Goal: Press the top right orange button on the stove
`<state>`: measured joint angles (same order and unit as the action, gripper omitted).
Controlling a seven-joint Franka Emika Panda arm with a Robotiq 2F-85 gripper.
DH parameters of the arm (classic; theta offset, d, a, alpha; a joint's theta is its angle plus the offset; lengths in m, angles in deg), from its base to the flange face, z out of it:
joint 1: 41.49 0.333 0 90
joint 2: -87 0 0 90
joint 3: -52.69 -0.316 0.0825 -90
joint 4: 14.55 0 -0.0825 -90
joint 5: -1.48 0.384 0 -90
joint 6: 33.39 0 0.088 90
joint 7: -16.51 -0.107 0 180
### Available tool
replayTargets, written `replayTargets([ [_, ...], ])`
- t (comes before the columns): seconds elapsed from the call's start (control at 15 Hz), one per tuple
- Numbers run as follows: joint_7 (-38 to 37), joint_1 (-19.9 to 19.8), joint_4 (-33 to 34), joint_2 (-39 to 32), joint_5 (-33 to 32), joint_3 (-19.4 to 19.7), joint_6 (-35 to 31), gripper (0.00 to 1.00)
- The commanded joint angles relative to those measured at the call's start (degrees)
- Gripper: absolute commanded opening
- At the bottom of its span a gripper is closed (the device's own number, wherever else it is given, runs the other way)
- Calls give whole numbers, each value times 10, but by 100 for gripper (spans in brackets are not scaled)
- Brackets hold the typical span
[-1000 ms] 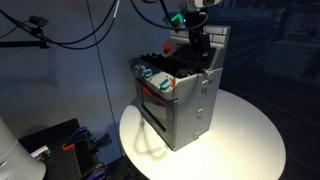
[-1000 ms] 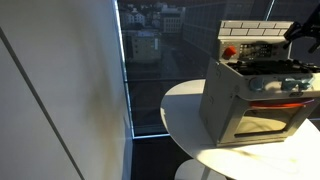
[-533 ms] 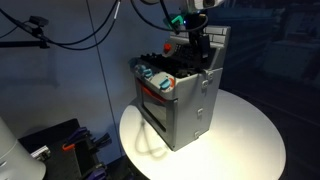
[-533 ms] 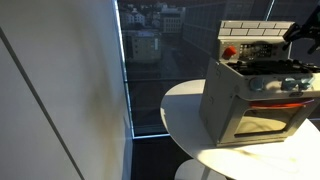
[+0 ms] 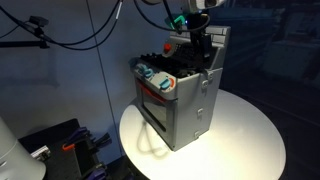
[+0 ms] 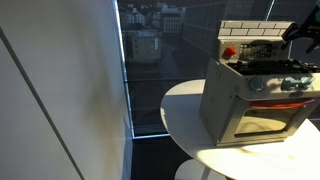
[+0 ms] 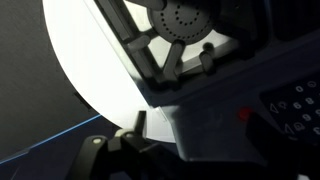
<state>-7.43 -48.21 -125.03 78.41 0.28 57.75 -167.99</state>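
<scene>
The small grey toy stove (image 5: pixel 180 100) stands on a round white table, with a brick-patterned back panel, black burners, teal knobs and an orange-trimmed oven door. It also shows in an exterior view (image 6: pixel 262 95). A red-orange button (image 5: pixel 168 45) sits on the back panel. My gripper (image 5: pixel 203 47) hangs over the rear of the stove top, close to the back panel. It shows at the frame's edge in an exterior view (image 6: pixel 296 30). In the wrist view a burner (image 7: pixel 185 20), dark panel buttons (image 7: pixel 298 105) and a red spot (image 7: pixel 243 114) show. My jaws are dark and blurred there.
The round white table (image 5: pixel 250 145) carries the stove near its back left; its rim drops off all around. Cables (image 5: pixel 80 35) hang at the back left. A window with a city view (image 6: pixel 150 45) and a white wall (image 6: pixel 60 90) stand beside the table.
</scene>
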Motion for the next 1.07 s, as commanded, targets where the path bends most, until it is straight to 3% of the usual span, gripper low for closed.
replayTargets([
  [0.0, -3, 8, 25, -19, 11, 9, -3, 100],
  [1.0, -4, 8, 52, -45, 15, 12, -12, 100],
])
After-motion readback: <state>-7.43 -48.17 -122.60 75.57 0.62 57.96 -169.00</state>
